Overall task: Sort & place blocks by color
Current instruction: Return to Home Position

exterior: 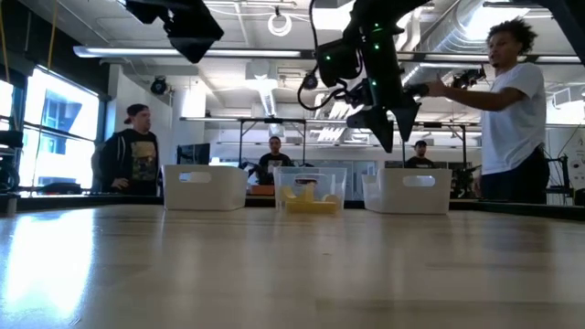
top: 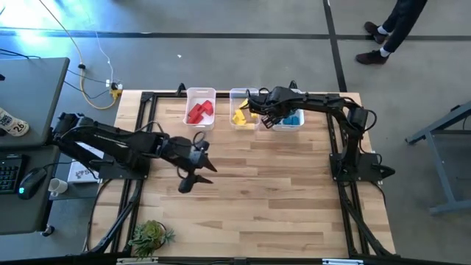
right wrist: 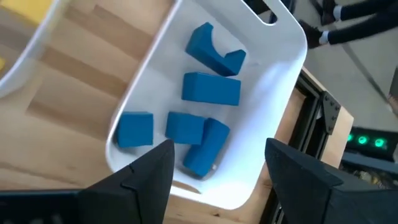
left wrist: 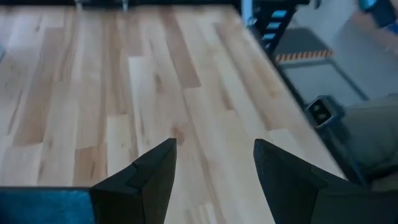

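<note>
Three bins stand in a row at the table's far edge. The left bin (top: pixel 200 107) holds red blocks (top: pixel 199 112), the middle bin (top: pixel 241 109) holds yellow blocks (exterior: pixel 309 201), and the right white bin (right wrist: pixel 273 93) holds several blue blocks (right wrist: pixel 210 87). My right gripper (right wrist: pixel 217 177) hangs open above the near end of the blue bin, with nothing between its fingers; in the high view it (top: pixel 268 118) shows between the yellow and blue bins. My left gripper (left wrist: pixel 214 168) stands open over bare wood, left of the table's middle (top: pixel 195 173).
A small potted plant (top: pixel 151 235) sits at the near left corner. The wooden tabletop (top: pixel 280 191) between the bins and the near edge is bare. Beyond the far edge, people (exterior: pixel 516 110) stand in the room. A desk with a keyboard and a mouse (top: pixel 29 180) is off the table's left.
</note>
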Robot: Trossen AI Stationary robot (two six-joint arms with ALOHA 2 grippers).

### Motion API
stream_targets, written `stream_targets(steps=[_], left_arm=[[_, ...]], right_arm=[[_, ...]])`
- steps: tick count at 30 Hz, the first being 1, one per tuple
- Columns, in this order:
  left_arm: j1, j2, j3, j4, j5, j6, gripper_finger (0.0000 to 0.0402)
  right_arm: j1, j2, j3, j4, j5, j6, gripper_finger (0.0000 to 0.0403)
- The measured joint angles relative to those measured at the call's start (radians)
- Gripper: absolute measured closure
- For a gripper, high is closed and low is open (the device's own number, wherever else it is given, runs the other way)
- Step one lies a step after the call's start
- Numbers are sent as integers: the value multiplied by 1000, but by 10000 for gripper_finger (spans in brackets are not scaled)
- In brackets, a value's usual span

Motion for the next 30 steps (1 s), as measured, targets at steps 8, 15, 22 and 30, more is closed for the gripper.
stream_targets(steps=[8, 15, 22, 30], left_arm=[[28, -201, -226, 186, 10, -104, 199], [29, -400, -438, 401, 11, -143, 199], [29, -584, -580, 461, 12, -144, 199], [29, -778, -701, 472, 13, -152, 199]], right_arm=[[76, 1, 0, -1, 4, -53, 165], [130, 1, 0, 17, -59, -78, 165], [190, 1, 0, 29, -90, -94, 164], [307, 1, 0, 103, -39, -115, 164]])
